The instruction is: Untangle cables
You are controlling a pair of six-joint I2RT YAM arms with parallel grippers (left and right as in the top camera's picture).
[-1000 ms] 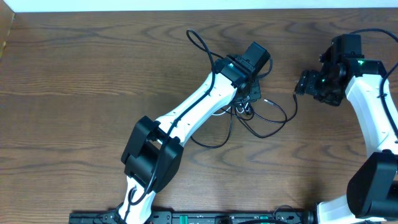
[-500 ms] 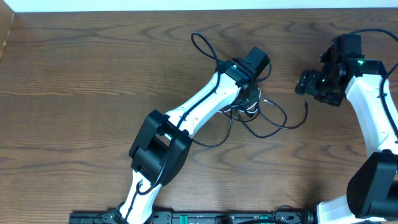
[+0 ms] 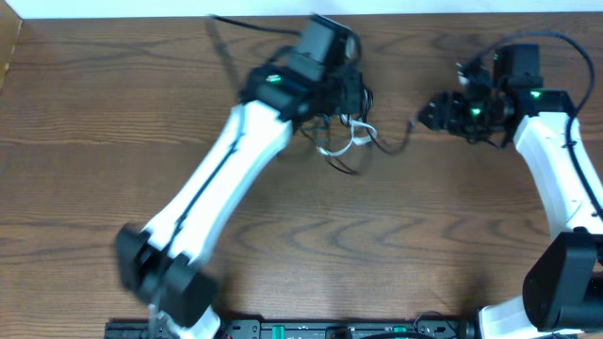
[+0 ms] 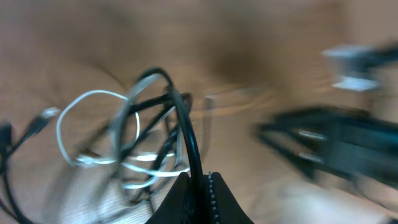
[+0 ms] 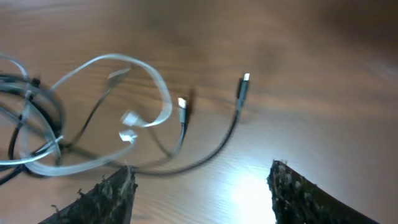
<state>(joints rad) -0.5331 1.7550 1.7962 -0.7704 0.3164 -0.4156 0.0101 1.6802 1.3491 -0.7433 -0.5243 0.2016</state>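
My left gripper (image 4: 200, 182) is shut on the black cable (image 4: 184, 124), which rises from between the jaws into a loop. The white cable (image 4: 93, 93) loops through it, still tangled. In the overhead view the left gripper (image 3: 347, 94) holds the bundle near the table's far middle; the white cable (image 3: 350, 139) hangs below it and a black cable tail (image 3: 394, 143) trails right. My right gripper (image 3: 430, 117) is open and empty just right of that tail. In the right wrist view its gripper (image 5: 202, 186) frames the black plug end (image 5: 242, 84) and the white loop (image 5: 118, 58).
The wooden table (image 3: 113, 113) bears nothing besides the cables. The left arm (image 3: 226, 179) stretches diagonally from the front edge, blurred by motion. The right arm (image 3: 556, 179) runs along the right side.
My left arm has swung up and left, dragging the cable bundle toward the table's far edge and tightening the spread loops. The right gripper has shifted slightly left.
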